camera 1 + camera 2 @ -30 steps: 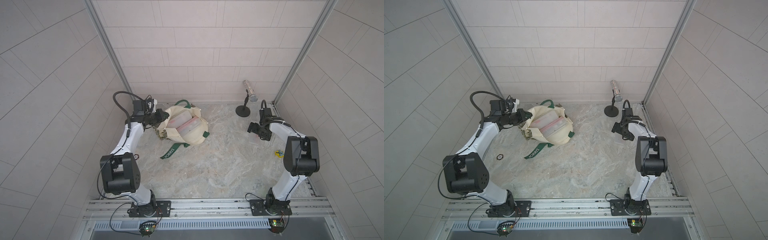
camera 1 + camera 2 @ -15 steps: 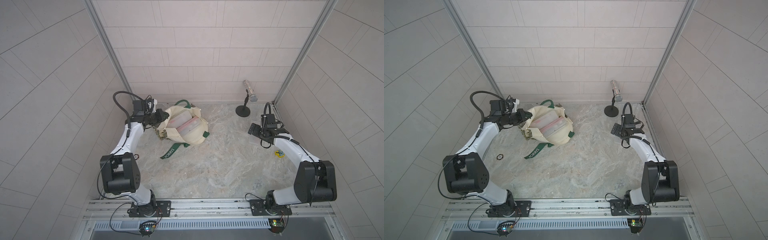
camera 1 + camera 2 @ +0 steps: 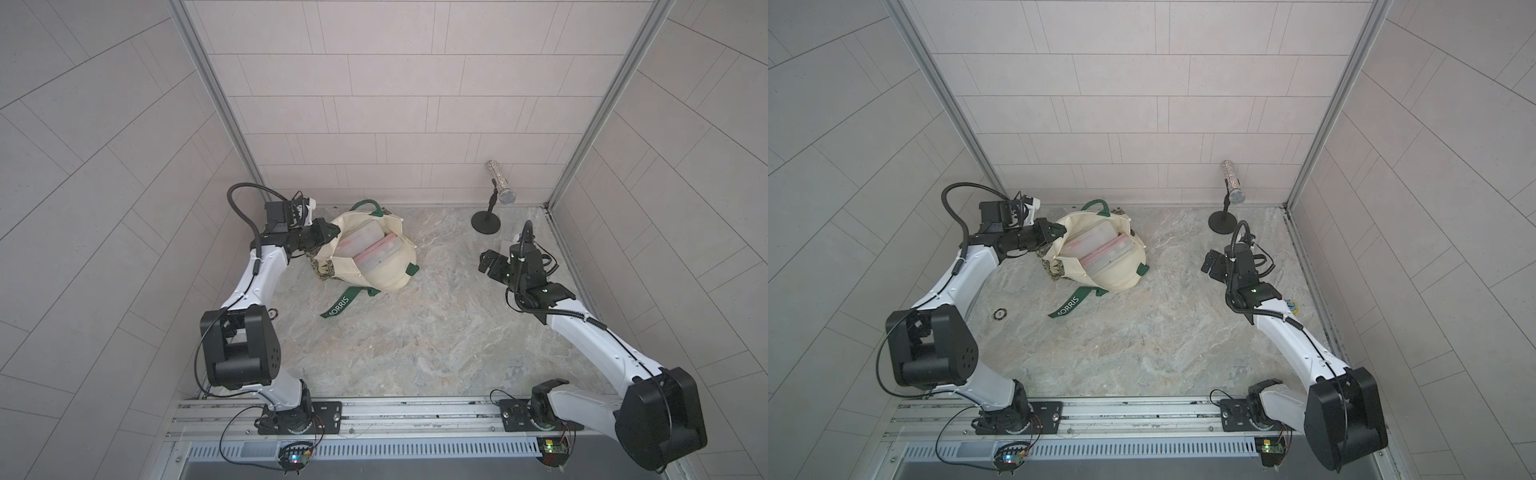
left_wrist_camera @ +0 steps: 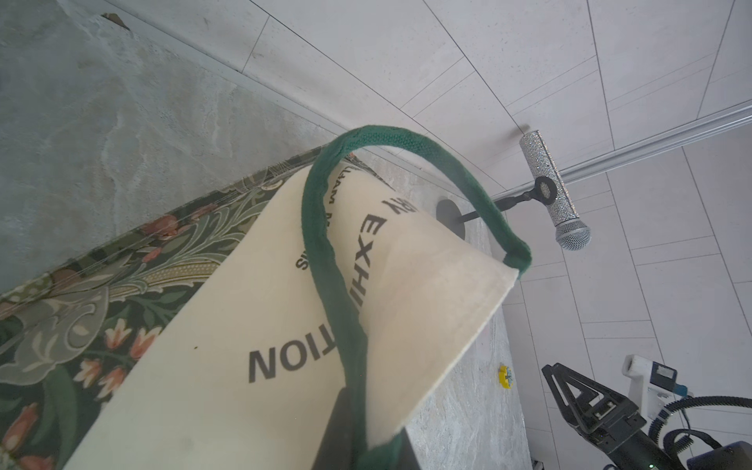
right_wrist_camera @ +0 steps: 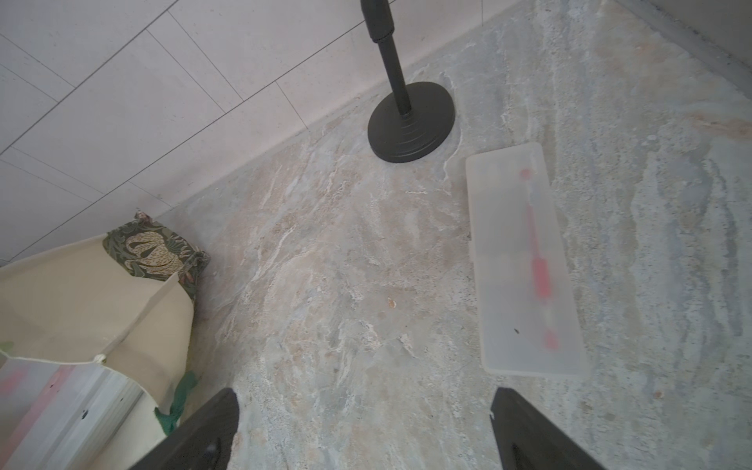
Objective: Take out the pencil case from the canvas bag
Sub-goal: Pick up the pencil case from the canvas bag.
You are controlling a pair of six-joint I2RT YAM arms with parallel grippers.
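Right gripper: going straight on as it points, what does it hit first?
Probably the bare tabletop, in the gap between the bag and the frosted case by the mic stand; the open right gripper aims at neither, though depth is unclear.

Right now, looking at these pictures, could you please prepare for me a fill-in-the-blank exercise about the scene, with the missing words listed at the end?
1. The left gripper is shut on the rim of the cream canvas bag, whose strap handles are dark ____.
2. The right gripper hangs ____ above the marble-patterned table, holding nothing.
3. A frosted translucent plastic case lies flat on the table near the round black base of the ____ stand.
Missing words: green; open; microphone.
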